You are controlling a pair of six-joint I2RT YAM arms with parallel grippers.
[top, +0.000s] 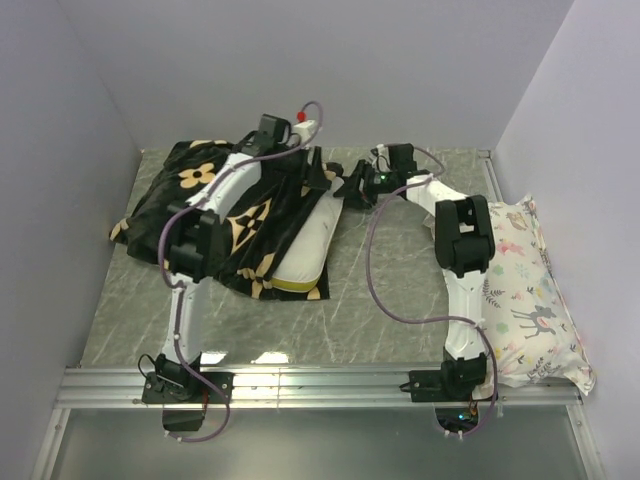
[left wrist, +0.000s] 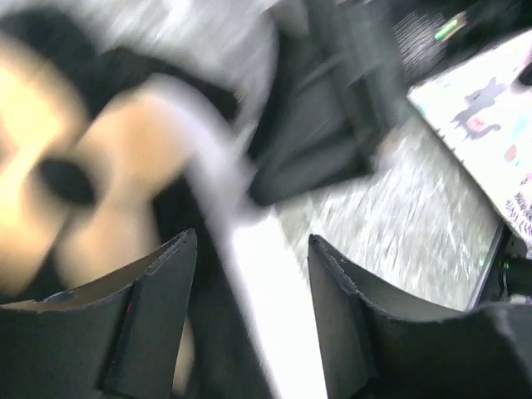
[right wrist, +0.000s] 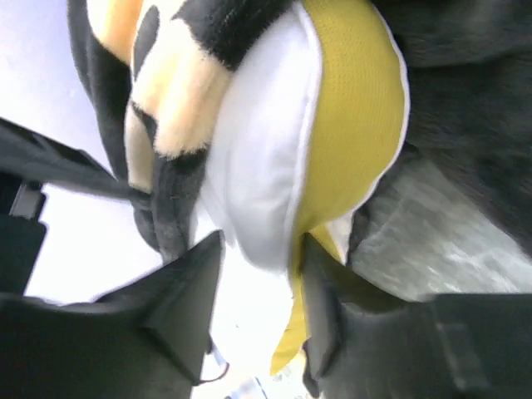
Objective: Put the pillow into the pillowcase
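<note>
On my screen the pillowcase (top: pixel 205 195) is black plush with tan four-petal flowers and diamond stars. The pillow (top: pixel 312 240) is white with a yellow band. The second pillow (top: pixel 525 290) is white with pastel deer and plants, and the bench (top: pixel 400 290) is mottled grey-green.

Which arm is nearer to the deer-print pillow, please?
The right. The right arm has its elbow close beside the deer-print pillow; the left arm reaches over the black pillowcase, far across the table.

Near the middle of the table, the pillow (top: pixel 308 243) lies partly inside the pillowcase (top: pixel 195 190), near end apparently protruding; the deer-print pillow (top: pixel 525 290) lies along the right edge
</note>
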